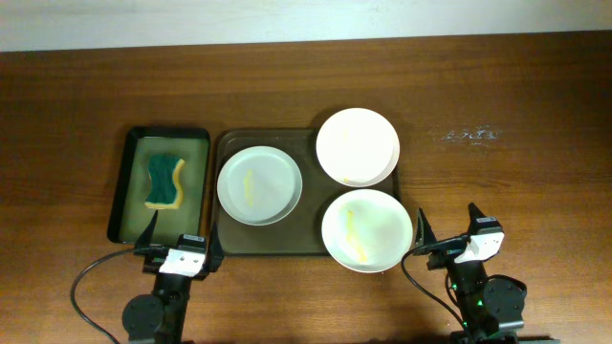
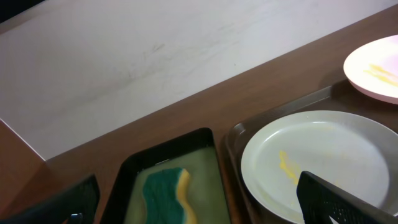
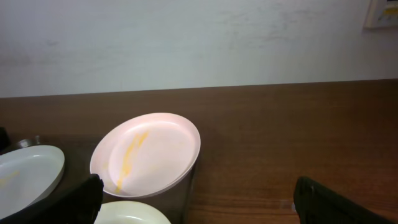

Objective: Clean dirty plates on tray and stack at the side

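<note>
- Your left gripper (image 1: 182,243) is spread wide and holds nothing, at the 7 o'clock corner of the tray (image 1: 271,245).
- Your right gripper (image 1: 448,227) is also wide open and empty, at the tray's 4 o'clock.
- The yellow-smeared plates lie on the tray: left plate (image 1: 259,184) at 9 o'clock, far plate (image 1: 358,145) at 1, near plate (image 1: 367,229) at 5.
- The far and near plates overhang the rim.

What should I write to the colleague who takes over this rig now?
Both open and empty: left pincer, right pincer, at the near side.
Three plates lie on the tray, each with a yellow smear; two overhang its right side.
The sponge sits in the small tray, to the left.
Done: nothing.
To do: clean all three, stack aside.
</note>
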